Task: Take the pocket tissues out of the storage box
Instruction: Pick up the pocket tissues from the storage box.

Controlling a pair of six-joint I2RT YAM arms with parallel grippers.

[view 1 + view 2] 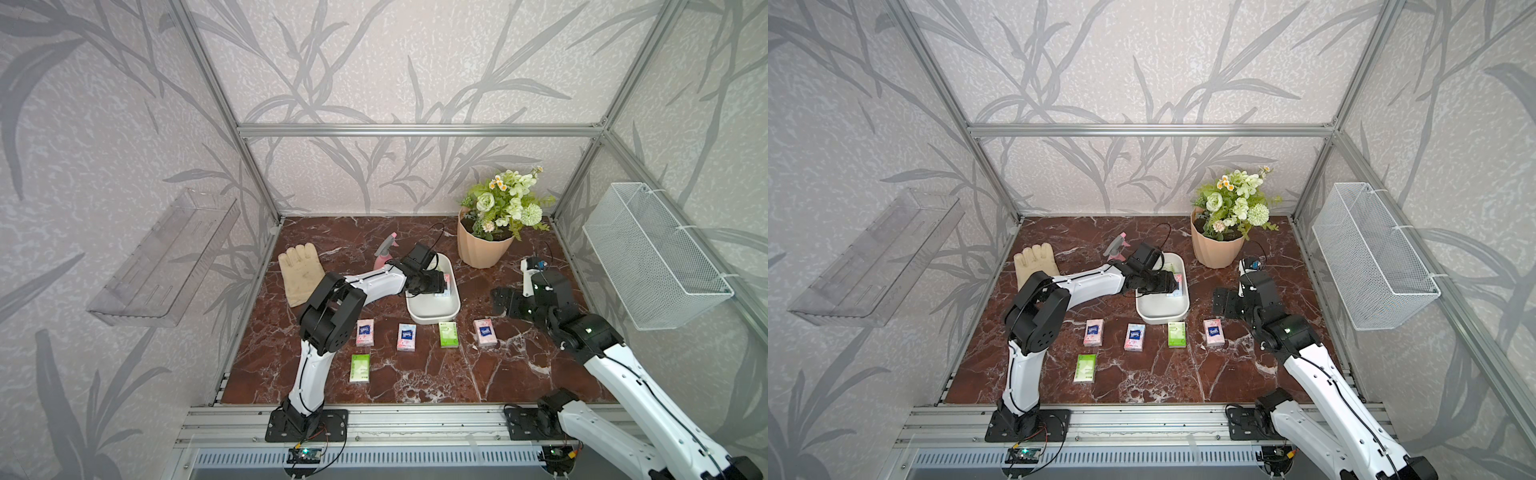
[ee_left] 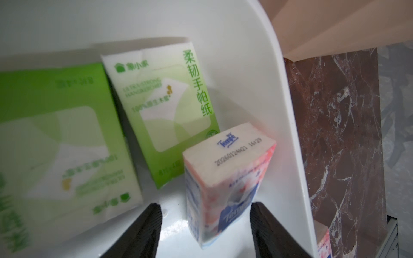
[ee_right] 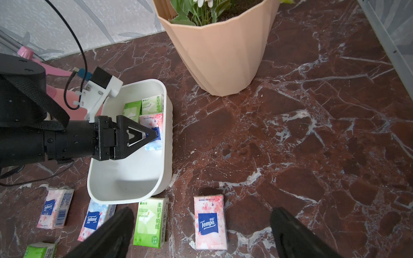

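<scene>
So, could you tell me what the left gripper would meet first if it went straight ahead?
The left gripper would most likely meet the pink tissue packet first: it sits right between the open jaws.

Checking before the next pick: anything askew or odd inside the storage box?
The pink floral packet in the storage box stands on end, tilted, close to its wall, not lying flat. The left end effector straddles it. No spill or damage visible.

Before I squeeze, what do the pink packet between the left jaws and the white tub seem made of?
Pink packet: probably thin glossy plastic film over soft folded tissue; the printed wrap shows sheen, a folded sealed end and bulging sides. Storage box: likely moulded plastic; smooth, semi-gloss white walls with a rounded rim.
</scene>
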